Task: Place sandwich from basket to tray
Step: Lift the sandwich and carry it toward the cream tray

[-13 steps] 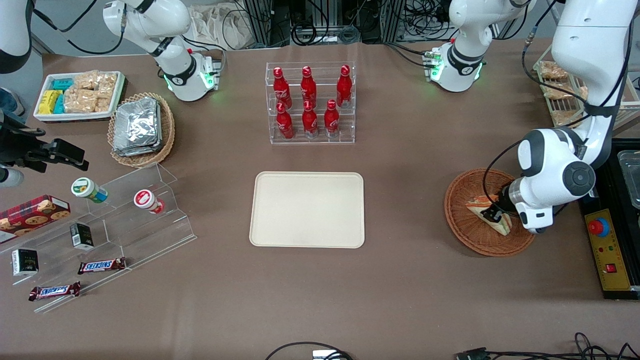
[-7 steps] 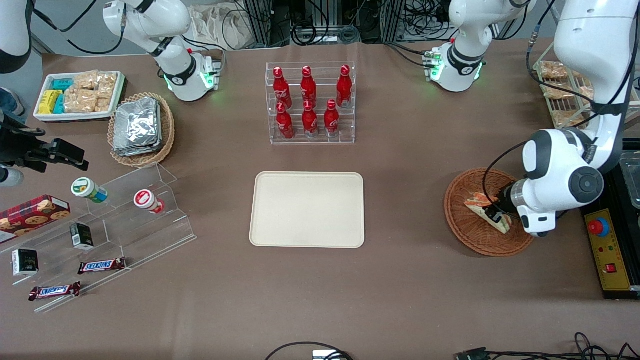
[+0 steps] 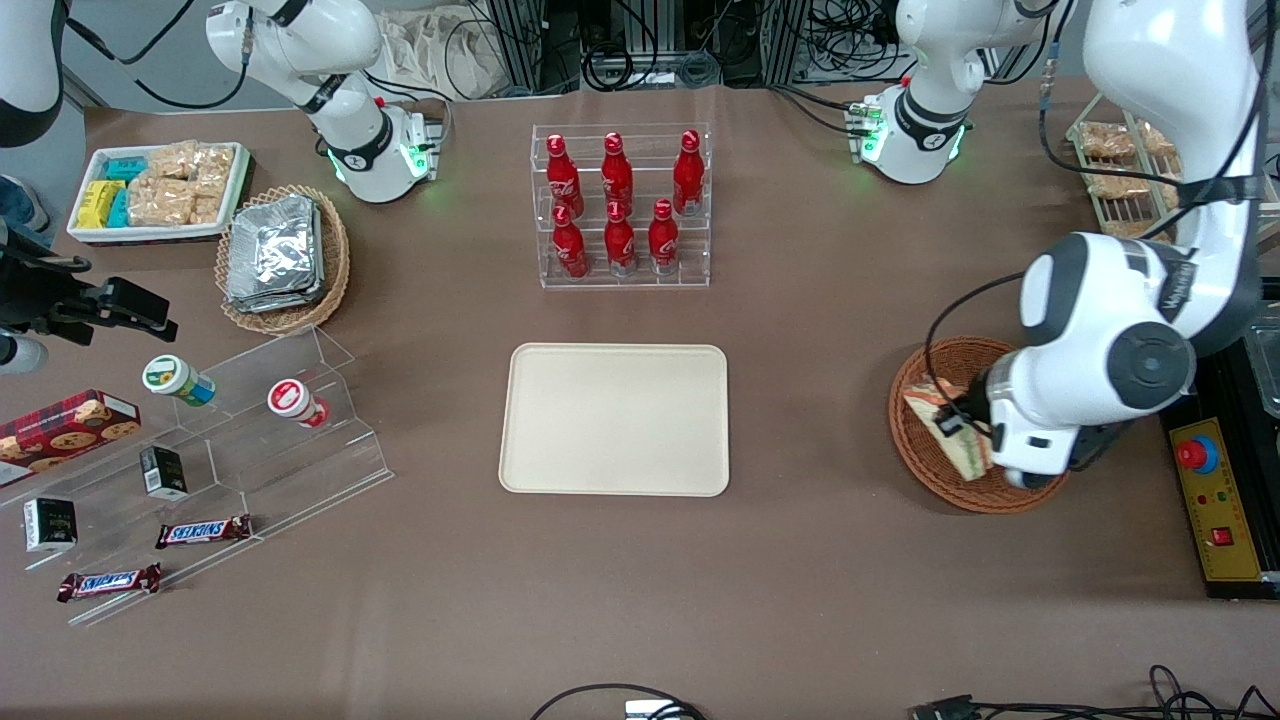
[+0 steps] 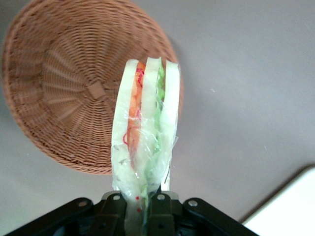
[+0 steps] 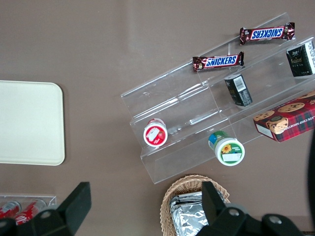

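Tool (image 4: 140, 206) clamped on sandwich (image 4: 145, 128), wedge held clear above basket (image 4: 74, 93). Basket on brown tabletop (image 3: 800, 560) toward working arm's end. Tray (image 3: 615, 420) bare at tabletop centre, well apart from basket.

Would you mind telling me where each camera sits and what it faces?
Front view: high, facing both arms; tool grips the sandwich over the basket.
Left wrist view: looks along the tool past the sandwich to the basket.
Right wrist view: looks down at the clear snack stand, tray at the left edge; the parked arm's fingers show.
Shared: all show the tray.
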`<action>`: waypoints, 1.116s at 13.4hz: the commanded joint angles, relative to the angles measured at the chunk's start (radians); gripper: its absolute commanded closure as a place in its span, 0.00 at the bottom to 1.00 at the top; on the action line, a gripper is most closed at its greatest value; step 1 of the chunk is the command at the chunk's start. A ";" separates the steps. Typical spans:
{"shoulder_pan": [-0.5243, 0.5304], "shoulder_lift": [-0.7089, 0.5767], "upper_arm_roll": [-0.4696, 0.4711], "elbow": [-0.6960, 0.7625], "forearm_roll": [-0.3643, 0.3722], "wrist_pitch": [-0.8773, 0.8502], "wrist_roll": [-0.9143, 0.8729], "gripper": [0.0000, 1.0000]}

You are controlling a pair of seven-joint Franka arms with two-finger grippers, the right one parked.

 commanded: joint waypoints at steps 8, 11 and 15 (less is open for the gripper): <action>-0.311 0.208 0.005 0.184 -0.003 0.040 -0.049 1.00; -0.374 0.264 0.005 0.184 0.008 0.149 -0.046 1.00; -0.388 0.314 0.004 0.183 0.003 0.226 -0.049 1.00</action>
